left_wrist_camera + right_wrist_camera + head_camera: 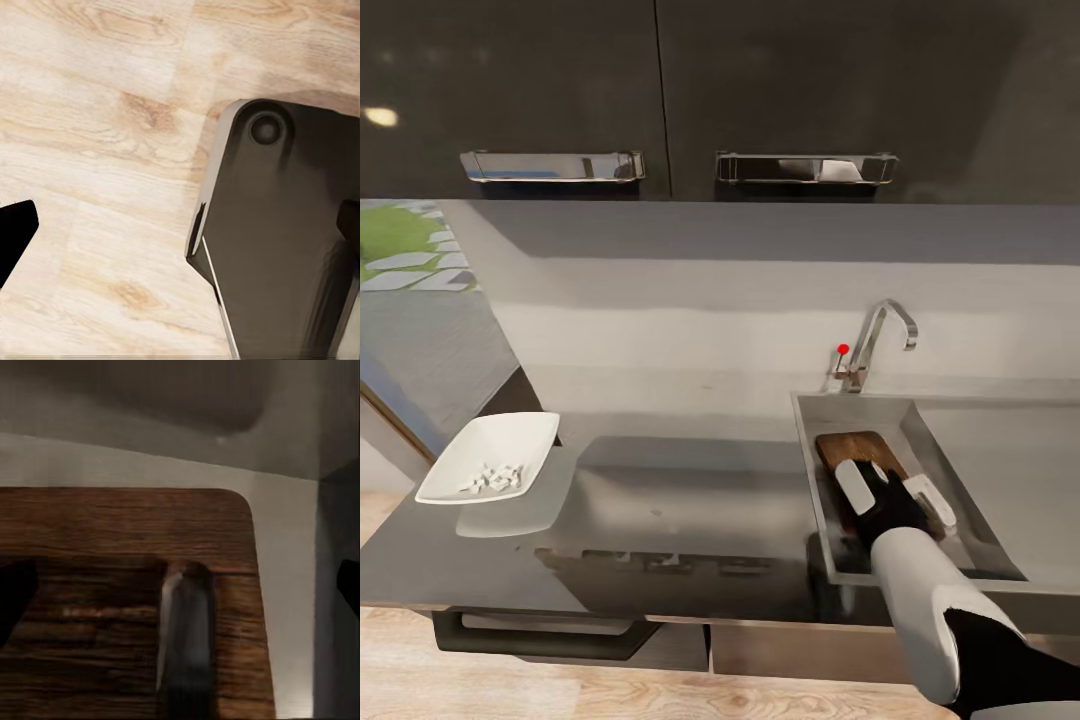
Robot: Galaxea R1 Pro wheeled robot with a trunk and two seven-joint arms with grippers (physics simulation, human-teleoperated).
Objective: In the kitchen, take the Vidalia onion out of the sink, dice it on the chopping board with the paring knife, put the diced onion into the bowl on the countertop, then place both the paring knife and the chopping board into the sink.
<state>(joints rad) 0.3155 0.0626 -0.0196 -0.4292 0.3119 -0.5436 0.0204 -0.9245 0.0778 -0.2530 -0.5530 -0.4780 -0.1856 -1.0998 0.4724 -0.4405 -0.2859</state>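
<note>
The right gripper [890, 490], fingers spread apart, hovers over the chopping board [857, 447] inside the sink [980, 440] (no writing legible).

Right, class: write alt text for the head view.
The right gripper reaches into the sink, over the chopping board lying inside. A white bowl of diced onion sits at the countertop's far left.

No readable text, labels, brands, numbers or signs appear on anything here.
</note>
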